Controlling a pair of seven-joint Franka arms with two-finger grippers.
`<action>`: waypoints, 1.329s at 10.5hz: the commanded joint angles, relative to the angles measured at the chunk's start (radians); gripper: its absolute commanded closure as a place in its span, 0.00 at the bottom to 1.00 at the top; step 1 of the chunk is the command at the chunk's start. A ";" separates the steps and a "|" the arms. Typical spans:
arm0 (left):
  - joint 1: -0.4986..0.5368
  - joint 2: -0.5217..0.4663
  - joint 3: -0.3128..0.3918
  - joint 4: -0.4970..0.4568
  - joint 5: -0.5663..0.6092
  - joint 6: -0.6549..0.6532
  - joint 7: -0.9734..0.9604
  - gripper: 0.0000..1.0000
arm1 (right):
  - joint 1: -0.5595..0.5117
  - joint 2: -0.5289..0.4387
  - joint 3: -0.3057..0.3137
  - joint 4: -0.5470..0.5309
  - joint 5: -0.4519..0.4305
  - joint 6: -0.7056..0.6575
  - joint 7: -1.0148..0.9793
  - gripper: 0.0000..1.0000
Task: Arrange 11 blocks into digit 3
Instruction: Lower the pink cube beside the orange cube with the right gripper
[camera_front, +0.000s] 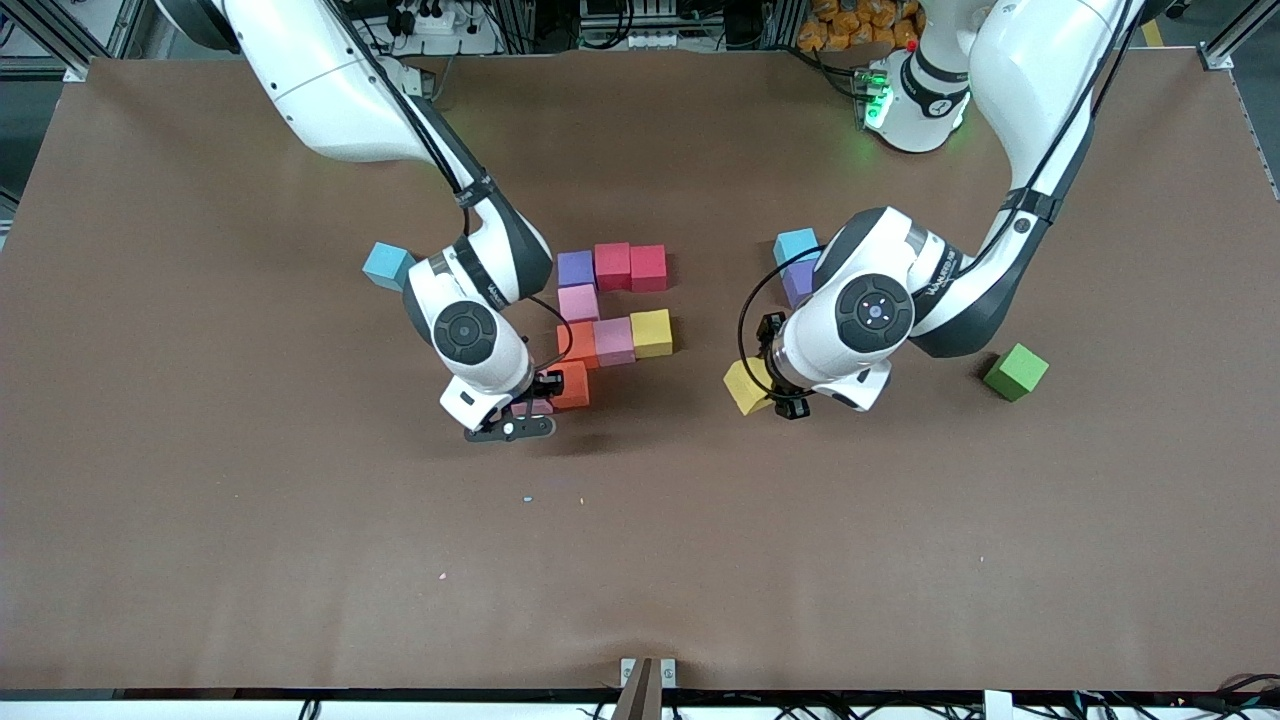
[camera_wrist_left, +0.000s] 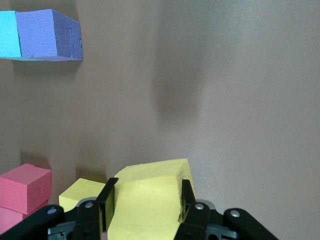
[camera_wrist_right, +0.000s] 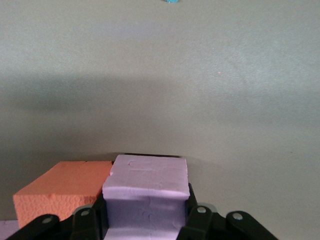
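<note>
Pink matte foam cube (camera_wrist_right: 146, 187) clamped in the right gripper (camera_front: 528, 397), beside the orange cube (camera_front: 572, 384), extending the digit. Left gripper (camera_wrist_left: 145, 202) grips a yellow foam cube (camera_front: 746, 385), apparently the next piece.

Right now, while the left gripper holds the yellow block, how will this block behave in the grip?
The yellow block, clamped by the left gripper, looks like matte foam, so it is probably light and not slippery. Its faces bulge slightly between the fingers, so it likely squashes rather than breaks. Flat sides mean it should not roll.

Open table (camera_front: 640, 560) near the camera; clustered blocks (camera_front: 612, 300) crowd the middle.
</note>
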 joint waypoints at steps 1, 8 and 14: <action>-0.003 0.000 0.002 0.015 -0.029 -0.018 0.015 1.00 | 0.005 0.024 0.009 0.037 -0.002 -0.019 0.039 1.00; -0.003 0.000 0.002 0.015 -0.029 -0.018 0.015 1.00 | -0.050 0.065 0.009 0.167 -0.018 -0.036 -0.053 1.00; -0.003 0.000 0.002 0.015 -0.029 -0.018 0.015 1.00 | 0.025 0.169 0.011 0.341 -0.010 -0.033 -0.037 1.00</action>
